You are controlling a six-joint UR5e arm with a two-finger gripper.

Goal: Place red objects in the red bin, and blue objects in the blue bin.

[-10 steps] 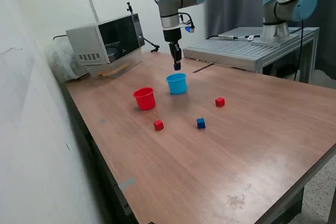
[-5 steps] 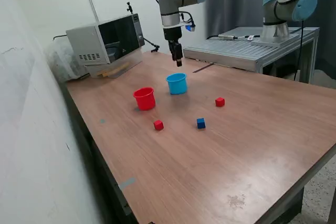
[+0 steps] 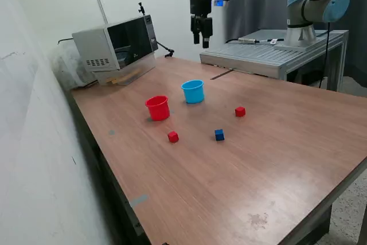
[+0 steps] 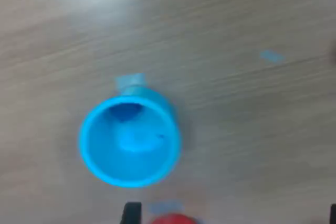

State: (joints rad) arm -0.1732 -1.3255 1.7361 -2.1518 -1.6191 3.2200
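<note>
blue cup stands upright on the wooden table beside the red cup, a dark blue shape, possibly a cube, blurred inside it. two red cubes and one blue cube lie apart nearby. gripper hangs high above, fingers fully parted, holding nothing.

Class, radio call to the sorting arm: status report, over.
Gripper high above the table, nothing held. One dark blue cube in the blue cup. Two red cubes and one blue cube on the table. Path unobstructed.
</note>
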